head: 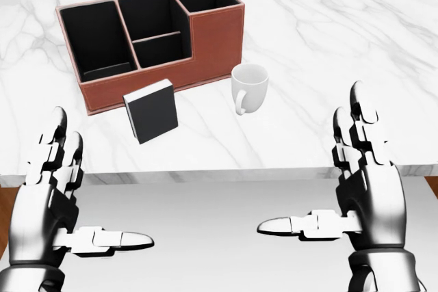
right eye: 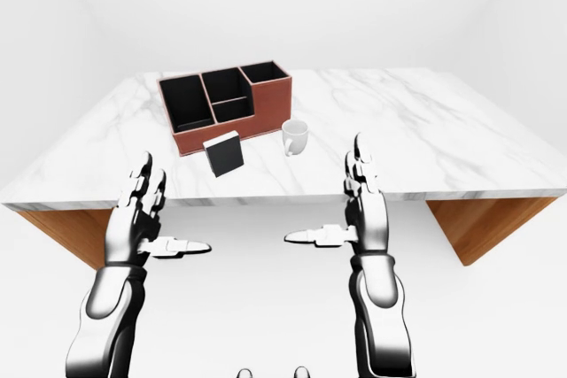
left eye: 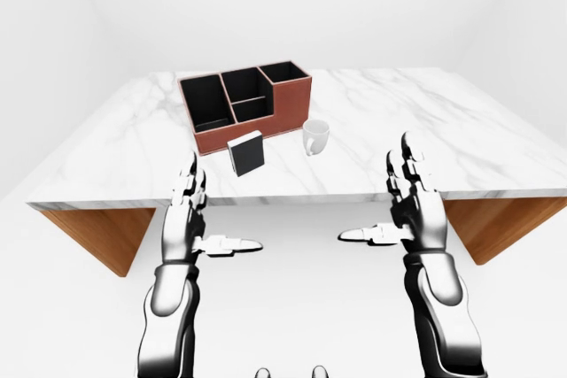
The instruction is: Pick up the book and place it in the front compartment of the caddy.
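The book [head: 151, 110], dark-covered with a pale page edge along its top, stands upright and slightly tilted on the marble table [head: 328, 46], just below the caddy [head: 154, 42] in the head view and apart from its red-brown wall. The caddy holds several black-lined compartments, its tallest at the upper right; whether anything lies inside them cannot be told (only dark lining shows). A white mug [head: 248, 86] stands to the right of the book, close by the caddy's lower right corner, handle turned toward the bottom left. The head view shows these things large but cuts the table's sides off; the left-eye view takes in the whole slab, its wooden underside [left eye: 97, 232] at both ends and the pale walls around it. Wide bare marble runs to the right of the mug, and a strip of it lies between the book and the table's near edge. Both hands hover below that edge, off the table: the left hand [head: 48, 193] and right hand [head: 363, 182] each have fingers spread upward and thumb pointing inward, holding nothing, well apart from the book.
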Robot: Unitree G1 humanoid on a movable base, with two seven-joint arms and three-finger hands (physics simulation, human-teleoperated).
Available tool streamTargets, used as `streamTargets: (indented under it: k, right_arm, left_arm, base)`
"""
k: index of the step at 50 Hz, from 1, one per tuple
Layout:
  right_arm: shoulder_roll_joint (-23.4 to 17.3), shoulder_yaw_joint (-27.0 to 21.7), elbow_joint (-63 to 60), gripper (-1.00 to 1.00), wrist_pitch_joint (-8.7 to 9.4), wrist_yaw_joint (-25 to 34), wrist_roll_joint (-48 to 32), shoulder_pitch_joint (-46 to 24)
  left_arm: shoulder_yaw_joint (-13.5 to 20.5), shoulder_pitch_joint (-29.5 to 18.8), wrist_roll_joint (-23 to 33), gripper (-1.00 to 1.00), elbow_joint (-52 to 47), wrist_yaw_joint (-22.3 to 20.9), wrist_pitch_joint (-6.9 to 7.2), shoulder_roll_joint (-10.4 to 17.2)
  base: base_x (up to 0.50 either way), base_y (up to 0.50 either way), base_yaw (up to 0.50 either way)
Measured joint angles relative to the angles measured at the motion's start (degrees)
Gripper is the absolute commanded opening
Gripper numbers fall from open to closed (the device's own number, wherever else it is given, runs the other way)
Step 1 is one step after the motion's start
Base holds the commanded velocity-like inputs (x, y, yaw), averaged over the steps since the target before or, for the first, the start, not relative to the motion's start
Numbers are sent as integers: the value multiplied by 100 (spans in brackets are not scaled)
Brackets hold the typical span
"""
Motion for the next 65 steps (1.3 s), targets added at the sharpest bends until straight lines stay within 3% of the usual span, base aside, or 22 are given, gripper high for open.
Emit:
streamTargets:
  k: [16,22,47,58,65]
  right_arm:
    - [6,0,-405,100,0,106,62,64]
    - [2,-12,-436,100,0,130,64,47]
    - [4,3,-447,100,0,206,-34,139]
    - [38,76,-418,100,0,166,-147,133]
    - [29,83,-470,100,0,189,-133,179]
  left_arm:
    - [46,12,-8,100,-192,-37,0,-7]
    - [46,-4,-10,100,-210,-37,0,-10]
    - [31,73,0,100,-310,-55,0,-24]
    - [50,67,6,100,-295,-57,0,6]
    - [57,90,-1,100,-321,-64,0,-3]
  base:
    - [49,0,0]
    - [0,0,0]
    - [0,50,0]
    - [0,0,0]
    - [48,0,0]
